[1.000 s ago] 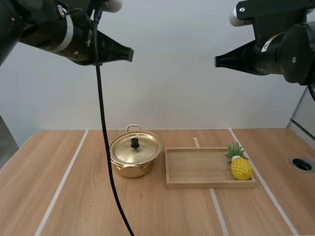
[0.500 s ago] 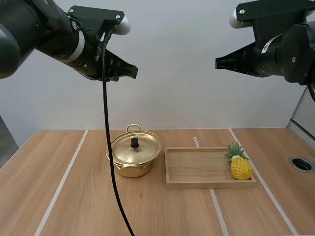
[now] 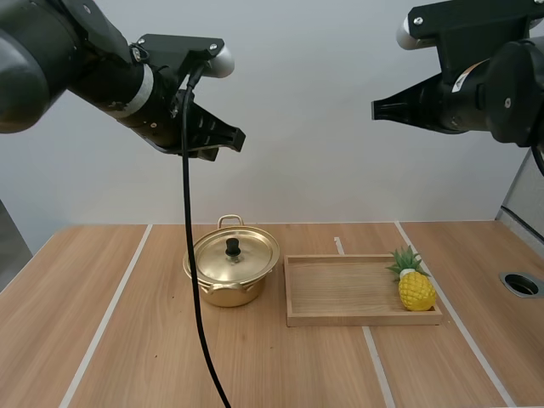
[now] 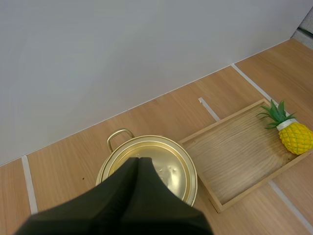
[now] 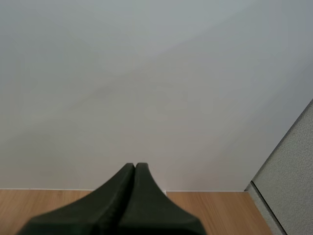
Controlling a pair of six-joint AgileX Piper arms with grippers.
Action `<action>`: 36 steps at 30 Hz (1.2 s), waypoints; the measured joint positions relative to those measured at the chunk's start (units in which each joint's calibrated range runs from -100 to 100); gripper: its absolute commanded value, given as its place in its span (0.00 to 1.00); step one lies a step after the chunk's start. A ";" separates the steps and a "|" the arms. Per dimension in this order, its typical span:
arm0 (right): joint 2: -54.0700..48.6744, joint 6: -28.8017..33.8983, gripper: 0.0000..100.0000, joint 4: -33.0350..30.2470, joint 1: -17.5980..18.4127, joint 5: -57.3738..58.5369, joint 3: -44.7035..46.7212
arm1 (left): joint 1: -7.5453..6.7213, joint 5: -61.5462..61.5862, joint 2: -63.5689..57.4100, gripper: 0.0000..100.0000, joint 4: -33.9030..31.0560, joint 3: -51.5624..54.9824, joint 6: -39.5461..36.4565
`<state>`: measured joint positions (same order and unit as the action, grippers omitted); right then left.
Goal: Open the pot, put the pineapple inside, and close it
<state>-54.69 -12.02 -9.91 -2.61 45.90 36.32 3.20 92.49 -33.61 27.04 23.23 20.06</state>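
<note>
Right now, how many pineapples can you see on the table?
1. The pineapple sits at the end of the wooden tray farthest from the pot. The pot's lid is on, so I cannot see whether anything hides inside.

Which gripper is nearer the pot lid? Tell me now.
Left. The left gripper hangs high above the pot lid; the right gripper is high and far off to its right.

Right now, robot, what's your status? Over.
Left gripper shut, raised above the pot. Right gripper shut, raised. Lid on. Pineapple in the tray, right end. Nothing blocking.
</note>
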 measured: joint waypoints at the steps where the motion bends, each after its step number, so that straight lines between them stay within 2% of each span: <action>1: 0.00 0.00 0.00 0.00 0.00 0.12 0.00 | 0.00 0.36 0.00 0.00 0.00 0.00 0.00; 4: 0.00 0.00 0.00 0.00 0.00 0.58 0.00 | 0.00 0.55 0.00 0.00 0.00 0.00 0.00; 5: 0.00 0.00 0.00 0.00 0.00 0.80 0.00 | 0.00 0.55 0.00 0.04 0.00 0.00 0.00; 7: 0.00 0.00 0.00 0.00 0.00 0.80 0.00 | 0.00 0.55 0.00 0.20 0.00 0.00 0.00; 8: 0.00 0.00 0.00 0.00 0.00 0.86 0.00 | 0.00 0.55 0.00 0.36 0.00 0.16 0.05; 9: 0.00 0.00 0.00 0.00 0.00 1.01 0.00 | 0.00 0.55 0.00 0.56 0.00 0.30 0.30; 10: 0.00 0.00 0.00 0.00 0.00 1.08 0.00 | 0.00 0.59 0.00 0.81 0.00 0.46 0.65; 11: 0.00 0.00 0.00 0.00 0.00 1.32 0.00 | 0.00 0.59 0.00 1.00 0.00 0.62 0.88; 21: 0.00 0.00 0.00 0.00 0.00 1.54 0.00 | 0.00 0.76 0.26 1.00 0.00 1.17 0.99; 28: 0.00 0.00 0.00 0.00 0.00 6.02 0.00 | 0.00 -0.18 1.66 1.00 0.00 1.34 0.99; 36: 0.00 0.00 0.00 0.00 0.00 8.97 0.00 | 0.00 -8.14 5.51 1.00 0.47 8.04 2.33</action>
<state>-54.69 -12.02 -9.91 -2.61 54.86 36.32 3.20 84.34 -28.10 27.51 31.27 22.38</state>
